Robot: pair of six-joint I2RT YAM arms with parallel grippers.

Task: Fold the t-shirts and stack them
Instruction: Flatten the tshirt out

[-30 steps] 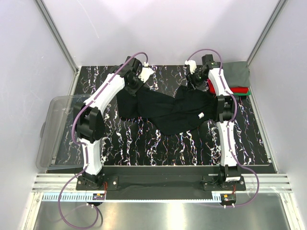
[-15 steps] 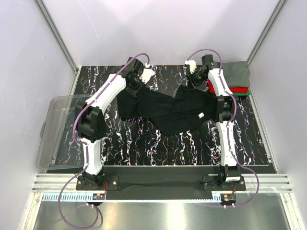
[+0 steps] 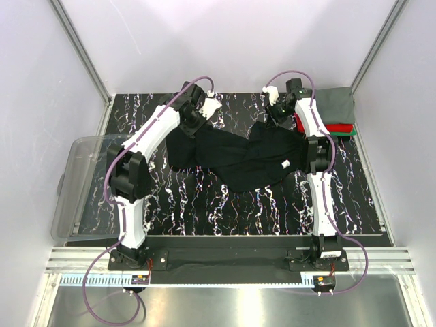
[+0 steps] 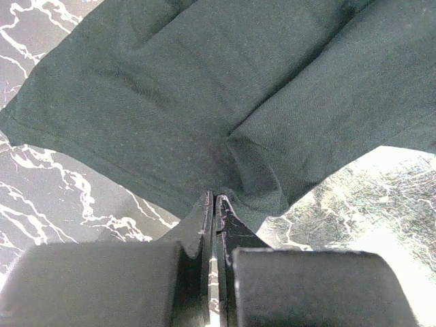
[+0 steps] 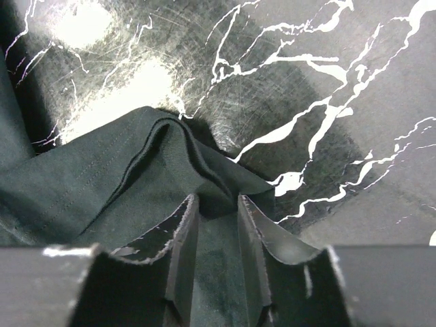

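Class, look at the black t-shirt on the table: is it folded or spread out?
Spread out, not folded: the black t-shirt lies rumpled and wide across the table between both arms, no neat rectangle.
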